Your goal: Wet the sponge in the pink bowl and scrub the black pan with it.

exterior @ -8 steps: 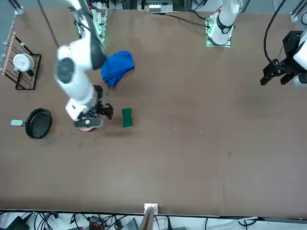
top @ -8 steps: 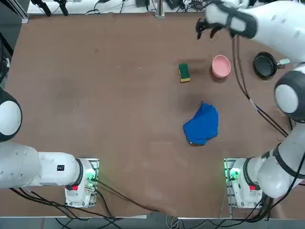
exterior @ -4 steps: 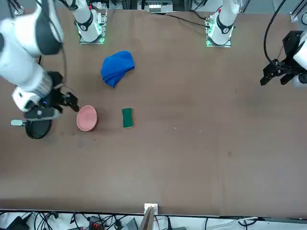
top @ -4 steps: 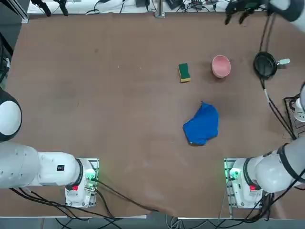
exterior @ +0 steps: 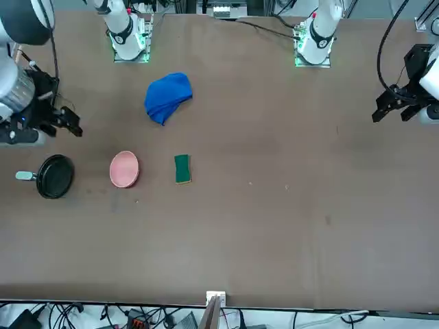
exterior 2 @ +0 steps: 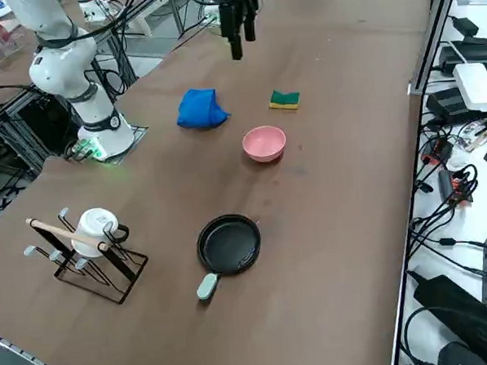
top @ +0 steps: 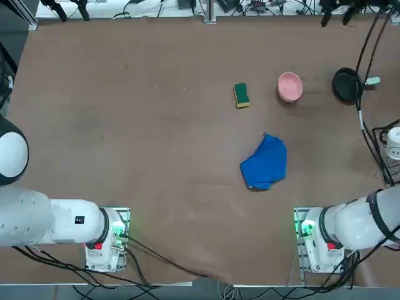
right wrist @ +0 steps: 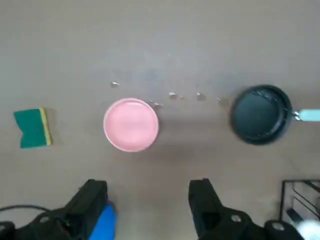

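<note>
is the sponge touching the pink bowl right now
Apart. The top view shows bare table between the sponge and the pink bowl; the right side view shows the same gap. The open right hand holds nothing.

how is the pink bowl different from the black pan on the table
The pink bowl is pale pink; the black pan is black. The pan has a short pale handle, the bowl has none. The bowl sits between the sponge and the pan, which lies nearer the table's end. Both are round, similar in width, upright.

Right gripper (exterior: pixel 51 122), formerly high over the pink bowl (exterior: pixel 125 169), now raised well clear.
</note>
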{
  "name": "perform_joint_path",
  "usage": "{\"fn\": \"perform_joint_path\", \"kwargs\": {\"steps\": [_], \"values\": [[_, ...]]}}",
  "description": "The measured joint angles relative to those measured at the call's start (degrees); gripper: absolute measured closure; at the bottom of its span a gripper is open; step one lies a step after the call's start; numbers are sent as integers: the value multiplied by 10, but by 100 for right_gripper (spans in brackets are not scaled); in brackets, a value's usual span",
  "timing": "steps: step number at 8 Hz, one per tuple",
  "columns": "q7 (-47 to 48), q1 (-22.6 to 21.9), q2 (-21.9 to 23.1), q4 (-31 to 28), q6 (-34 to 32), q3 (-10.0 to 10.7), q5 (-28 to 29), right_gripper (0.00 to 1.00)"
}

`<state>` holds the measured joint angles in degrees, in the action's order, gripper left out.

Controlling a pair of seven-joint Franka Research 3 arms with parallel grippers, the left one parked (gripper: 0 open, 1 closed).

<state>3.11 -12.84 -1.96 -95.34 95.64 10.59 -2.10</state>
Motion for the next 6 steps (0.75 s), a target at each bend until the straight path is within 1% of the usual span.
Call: {"fn": "perform_joint_path", "kwargs": {"steps": [2, 3, 4, 5, 6], "values": [[-22, 81, 30, -3, -40, -52, 12, 0], [-29, 104, 46, -6, -54, -63, 23, 0], [-31, 112, 61, -10, -62, -67, 27, 0], [-31, 113, 69, -11, -64, -71, 28, 0], [-31, 113, 72, -10, -64, -80, 28, 0]]}}
